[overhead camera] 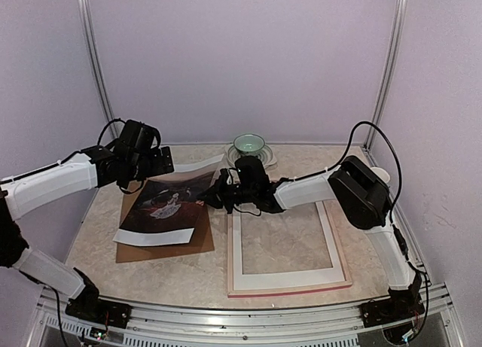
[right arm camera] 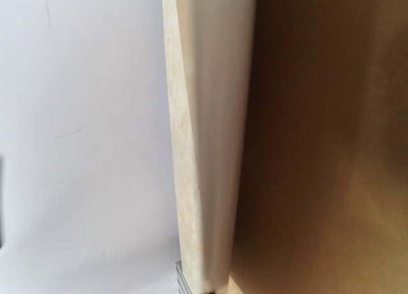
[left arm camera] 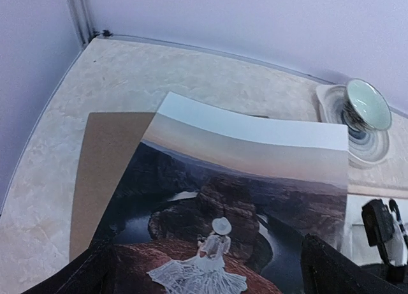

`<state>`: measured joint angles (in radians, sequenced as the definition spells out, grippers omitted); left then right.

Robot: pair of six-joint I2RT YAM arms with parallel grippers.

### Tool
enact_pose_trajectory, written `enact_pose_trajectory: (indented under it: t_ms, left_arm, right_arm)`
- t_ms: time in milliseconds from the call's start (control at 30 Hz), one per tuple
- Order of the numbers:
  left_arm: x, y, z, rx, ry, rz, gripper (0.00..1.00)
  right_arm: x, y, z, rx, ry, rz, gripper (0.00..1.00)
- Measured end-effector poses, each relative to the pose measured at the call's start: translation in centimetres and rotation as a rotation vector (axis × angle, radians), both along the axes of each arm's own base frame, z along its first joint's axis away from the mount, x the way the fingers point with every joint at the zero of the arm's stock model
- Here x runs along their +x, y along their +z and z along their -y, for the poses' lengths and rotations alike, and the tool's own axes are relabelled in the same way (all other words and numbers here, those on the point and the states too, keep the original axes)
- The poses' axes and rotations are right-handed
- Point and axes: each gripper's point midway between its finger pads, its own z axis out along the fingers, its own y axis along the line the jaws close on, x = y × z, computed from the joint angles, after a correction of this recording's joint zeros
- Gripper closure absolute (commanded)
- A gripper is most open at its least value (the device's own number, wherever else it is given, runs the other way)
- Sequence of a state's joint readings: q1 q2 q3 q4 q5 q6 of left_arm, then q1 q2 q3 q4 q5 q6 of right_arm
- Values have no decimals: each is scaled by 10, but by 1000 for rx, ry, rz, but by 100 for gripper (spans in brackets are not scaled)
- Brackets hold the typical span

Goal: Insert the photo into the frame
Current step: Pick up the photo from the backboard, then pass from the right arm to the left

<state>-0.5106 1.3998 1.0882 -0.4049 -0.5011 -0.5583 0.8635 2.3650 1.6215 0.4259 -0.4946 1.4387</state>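
The photo (overhead camera: 167, 202) lies on a brown backing board (overhead camera: 169, 246) left of centre, its far and right edges curled up. My left gripper (overhead camera: 158, 165) hovers open over the photo's far left part; in the left wrist view its dark fingers (left arm camera: 76, 275) stand wide apart on either side of the print (left arm camera: 255, 179). My right gripper (overhead camera: 213, 197) is at the photo's raised right edge and seems shut on it. The right wrist view shows a pale wall, a strip of the table and a large brown surface (right arm camera: 331, 147). The frame (overhead camera: 290, 289) lies flat at the right.
A white mat border (overhead camera: 286, 275) sits inside the frame. A green cup (overhead camera: 249, 144) on a saucer stands at the back centre, close behind my right gripper; it also shows in the left wrist view (left arm camera: 368, 104). Walls close in the table on three sides.
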Motion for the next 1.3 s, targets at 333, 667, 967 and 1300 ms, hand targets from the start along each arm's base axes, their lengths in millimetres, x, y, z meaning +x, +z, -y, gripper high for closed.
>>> enact_pose_trajectory:
  t_ms: [333,667,967,1300]
  left_arm:
    - [-67,8,109,99,-397,-8,1]
    - [-124,-14,161,204,-637,-105,1]
    - [-144,-39,164,293,-662,-252,2]
    - [-158,-82,163,511,-636,-346,10]
  right_arm:
    - [-5,-10,4,-9,2,-41,100]
    - [-2,-9,7,1,2,-56,100]
    - [2,-14,9,-3,-4,-66,100]
    - [4,-11,7,5,-6,-67,100]
